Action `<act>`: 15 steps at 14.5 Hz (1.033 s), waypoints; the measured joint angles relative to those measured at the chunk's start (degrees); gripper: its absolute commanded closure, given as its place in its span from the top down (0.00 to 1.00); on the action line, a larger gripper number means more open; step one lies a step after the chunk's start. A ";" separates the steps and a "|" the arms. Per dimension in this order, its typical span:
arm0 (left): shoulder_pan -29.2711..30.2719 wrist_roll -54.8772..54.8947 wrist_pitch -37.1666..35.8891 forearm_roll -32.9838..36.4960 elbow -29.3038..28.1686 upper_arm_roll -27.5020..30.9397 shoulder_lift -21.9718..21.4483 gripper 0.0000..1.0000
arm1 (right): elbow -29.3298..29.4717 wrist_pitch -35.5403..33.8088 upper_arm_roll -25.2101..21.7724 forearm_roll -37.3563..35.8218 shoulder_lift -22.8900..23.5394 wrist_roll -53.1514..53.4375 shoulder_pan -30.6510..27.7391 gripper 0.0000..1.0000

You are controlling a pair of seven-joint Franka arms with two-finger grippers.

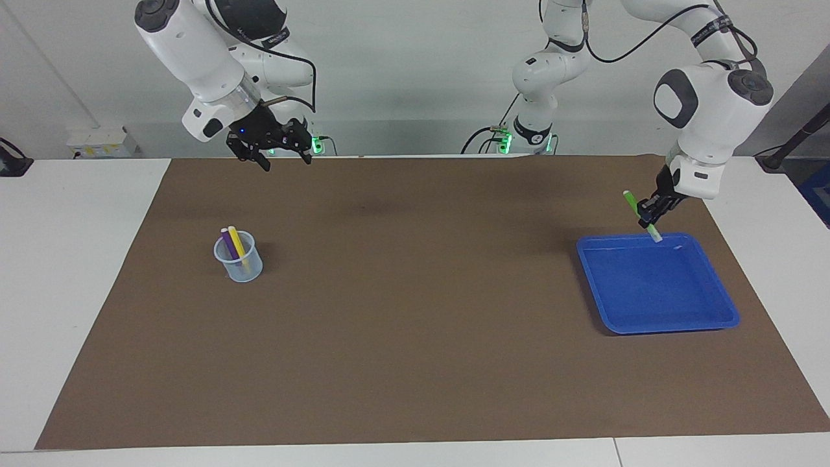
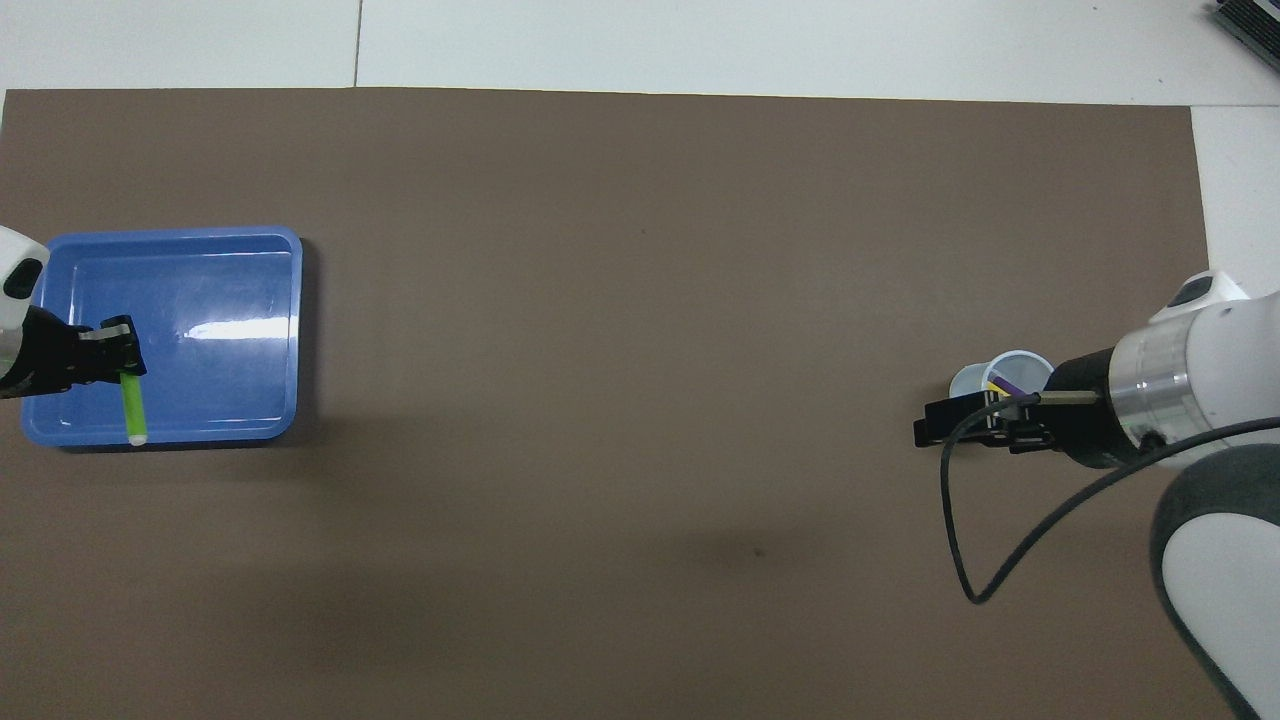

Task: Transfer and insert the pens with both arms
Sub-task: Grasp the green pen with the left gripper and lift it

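My left gripper point(image 1: 650, 214) is shut on the green pen point(image 1: 631, 201), which hangs tilted above the edge of the blue tray point(image 1: 668, 327) nearest the robots. In the overhead view the left gripper point(image 2: 122, 352) holds the green pen point(image 2: 132, 405) over the tray point(image 2: 292, 330). A purple pen point(image 1: 228, 243) and a yellow pen point(image 1: 237, 241) stand in a clear cup point(image 1: 243, 269) toward the right arm's end. My right gripper point(image 1: 285, 161) is open, holds nothing and hangs high over the mat. From overhead the right gripper point(image 2: 925, 425) partly covers the cup point(image 2: 1020, 362).
A brown mat point(image 1: 415, 324) covers most of the white table point(image 1: 71, 292). The blue tray holds nothing else. A black cable point(image 2: 950, 540) loops down from the right arm's wrist.
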 measured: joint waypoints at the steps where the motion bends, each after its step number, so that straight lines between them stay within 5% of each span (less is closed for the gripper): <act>1: -0.18 -2.73 -0.78 -0.21 0.04 -0.01 -0.90 0.00 | -0.01 0.00 0.00 0.00 0.00 0.00 0.00 1.00; 15: -0.45 -51.21 -1.00 -12.74 1.07 0.06 -6.63 0.00 | -0.21 0.00 0.01 0.00 -0.13 0.00 0.05 1.00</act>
